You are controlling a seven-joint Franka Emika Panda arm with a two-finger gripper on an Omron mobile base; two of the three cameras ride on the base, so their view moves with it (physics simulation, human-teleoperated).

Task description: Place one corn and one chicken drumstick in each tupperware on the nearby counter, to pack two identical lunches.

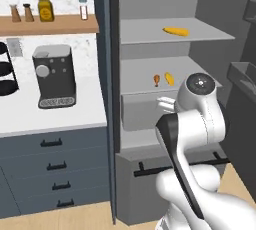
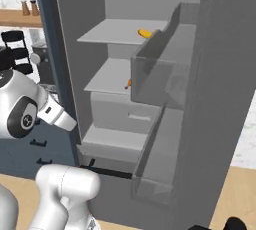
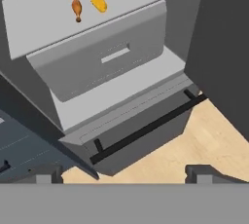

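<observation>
1. Nearest in the hand view, the gripper (image 3: pixel 124 174) shows two dark fingertips (image 3: pixel 44 173) at the bottom corners, set wide apart with nothing between them.
2. Beyond them, at lower centre of that view, lies the fridge's bottom freezer drawer (image 3: pixel 141 135), shut, with a long black handle across its front.
3. Above it, at centre, sits a grey crisper drawer (image 3: pixel 107 60) with a pale slot handle; it is closed, so I cannot tell what it holds.
4. On the middle shelf (image 3: pixel 44 18), upper left of the hand view, a chicken drumstick (image 3: pixel 77 9) lies just beside a corn cob (image 3: pixel 98 1), apart from it. Both also show at centre of the left base view, the drumstick (image 1: pixel 156 79) left of the cob (image 1: pixel 170 78).
5. Farther up, on the top shelf (image 1: pixel 200 35), a second corn cob (image 1: pixel 176 31) lies alone, upper centre of the left base view.
6. At right in the right base view, the open fridge door (image 2: pixel 210 99) carries translucent bins (image 2: pixel 155 79); they look bare.
7. Far left in the left base view, the white counter (image 1: pixel 30 116) holds a dark coffee machine (image 1: pixel 53 75).
</observation>
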